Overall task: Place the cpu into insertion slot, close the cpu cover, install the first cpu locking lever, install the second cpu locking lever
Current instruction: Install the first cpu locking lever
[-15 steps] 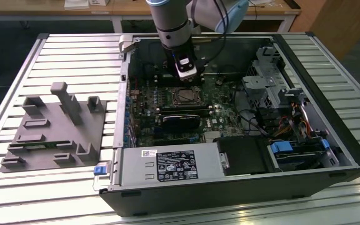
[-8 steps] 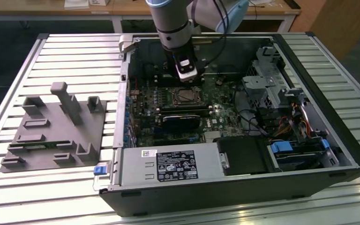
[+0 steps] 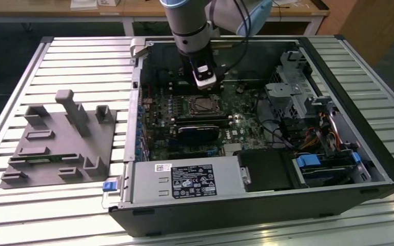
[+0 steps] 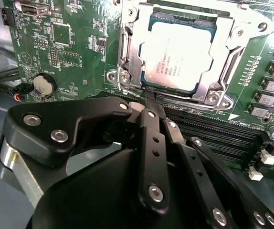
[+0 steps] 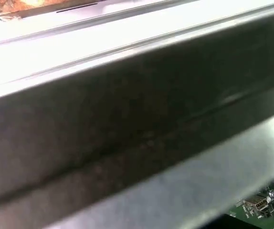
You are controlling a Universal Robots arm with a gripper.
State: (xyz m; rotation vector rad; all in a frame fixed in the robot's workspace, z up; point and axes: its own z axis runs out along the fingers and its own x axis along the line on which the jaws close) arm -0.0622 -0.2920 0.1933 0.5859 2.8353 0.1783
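Second wrist view, gripper (image 4: 149, 98) pointing down beside covered cpu (image 4: 177, 57), fingers (image 4: 152, 124) pressing together, holding nothing.

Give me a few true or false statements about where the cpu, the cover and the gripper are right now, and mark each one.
1. The cpu lies in the insertion slot. True.
2. The cpu cover is down, framing the cpu. True.
3. The gripper holds the cpu. False: its fingers are shut, their tips at the cover's edge, and the cpu lies in the socket.
4. The grey fixture block stands inside the computer case. False: it stands on the table, at the exterior view's left of the case.
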